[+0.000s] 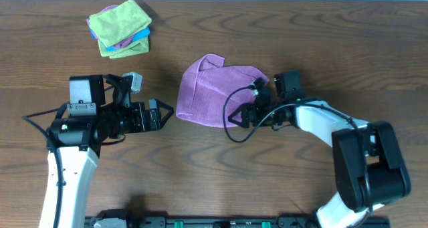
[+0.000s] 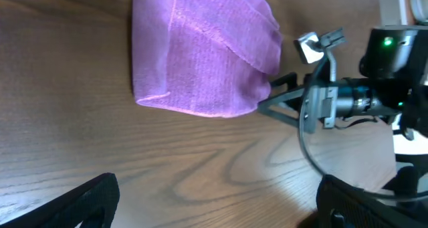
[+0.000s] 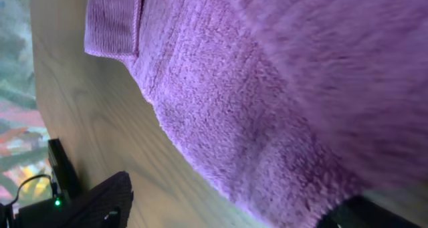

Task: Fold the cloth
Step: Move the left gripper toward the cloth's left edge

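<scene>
Overhead, the cloth [image 1: 212,89] lies partly folded at centre. The left gripper [image 1: 167,115] hangs just left of it, fingers spread. The right gripper [image 1: 232,116], fingers also apart, meets its near right edge.

The tabletop [image 1: 200,181] is dark brown wood with a clear grain running across its width. Near its middle lies the lilac cloth [image 1: 214,91], loosely doubled over with rumpled edges. Well apart from it, toward the far left corner, rests a small stack of folded cloths [image 1: 120,27], lime-green on top with blue and purple layers showing beneath.
</scene>
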Controlling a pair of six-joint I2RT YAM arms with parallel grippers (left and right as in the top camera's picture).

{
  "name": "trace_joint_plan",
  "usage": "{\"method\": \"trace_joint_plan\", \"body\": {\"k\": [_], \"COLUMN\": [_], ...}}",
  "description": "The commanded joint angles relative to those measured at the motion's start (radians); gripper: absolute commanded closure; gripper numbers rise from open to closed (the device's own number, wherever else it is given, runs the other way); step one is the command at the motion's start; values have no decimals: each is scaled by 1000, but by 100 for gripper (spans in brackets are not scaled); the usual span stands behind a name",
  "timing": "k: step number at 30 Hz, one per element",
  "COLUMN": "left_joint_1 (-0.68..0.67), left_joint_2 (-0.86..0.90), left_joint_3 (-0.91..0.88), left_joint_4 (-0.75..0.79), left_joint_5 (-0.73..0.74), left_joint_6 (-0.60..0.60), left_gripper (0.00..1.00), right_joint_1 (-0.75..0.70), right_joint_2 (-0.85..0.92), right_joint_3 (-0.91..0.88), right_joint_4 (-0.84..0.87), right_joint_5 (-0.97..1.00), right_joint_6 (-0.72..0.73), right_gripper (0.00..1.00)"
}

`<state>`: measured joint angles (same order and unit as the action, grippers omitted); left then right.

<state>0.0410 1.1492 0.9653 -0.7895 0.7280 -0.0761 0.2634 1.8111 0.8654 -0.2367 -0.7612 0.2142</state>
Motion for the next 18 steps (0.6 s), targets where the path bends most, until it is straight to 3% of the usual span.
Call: {"method": "trace_joint_plan", "body": {"k": [1,2,5,6,10,13,18], "left_joint_1": [-5,-5,-5,-4,-5,-5,-5], "left_joint_2": [2,2,2,2,2,2,8], "left_joint_3": [21,21,21,21,21,21,19], "left_joint_4": [2,1,2,2,1,0,-12], "left_joint_5": [24,24,24,24,24,24,24], "left_joint_6": [0,0,0,0,-8,-79,-139], "left_gripper": [5,5,5,5,5,5,5], "right_joint_1": [32,35,35,34,34,34,34], "right_joint_2": [-4,-5,-8,-15,-63,-119,-138], "right_joint_3": [-10,-9,-9,-9,-9,-9,-9], "right_joint_4": [14,17,19,16,3,-80,-246], "right_joint_5": [-10,-29,-109,-137,-187,-131,-4], "right_joint_6": [47,51,51,51,83,84,31], "right_gripper": [32,41,93,98,98,98,88]}}
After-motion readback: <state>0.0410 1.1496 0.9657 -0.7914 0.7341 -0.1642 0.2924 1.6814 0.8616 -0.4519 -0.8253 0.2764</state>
